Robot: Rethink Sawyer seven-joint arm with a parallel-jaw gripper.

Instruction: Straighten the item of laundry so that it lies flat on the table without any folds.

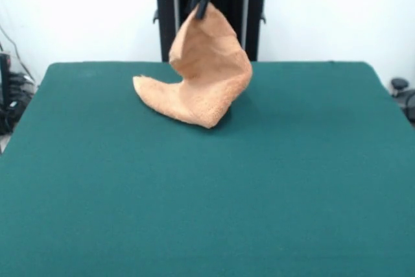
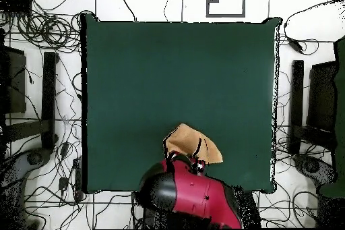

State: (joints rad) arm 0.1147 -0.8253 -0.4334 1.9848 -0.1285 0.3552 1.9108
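**One corner raised, remainder of towel trailing on the bench**

One corner of the orange-tan terry towel (image 1: pixel 209 72) is pinched between the closed black fingers of the pincer (image 1: pixel 202 6), which hangs from the red arm at the far side of the bench (image 1: pixel 207 205), close to the pedestal. From that corner the cloth drops steeply and twists. Its lower part rests on the green felt directly below and spreads toward the left of the front view, ending in a blunt point. The long axis therefore runs from the pincer downward and leftward in that view.

Judgement: the towel is not flat; it stands as a draped fold with one curl visible on its right flank. The coming move turns on this lean: drawing the held corner away from the trailing end, then lowering, would likely open the fold.

The front view shows the height of the lift and the twist. The overhead view shows neither; the arm hides much of the cloth, but it fixes the towel near the bench edge on the robot's side, with wide bare felt beyond it.
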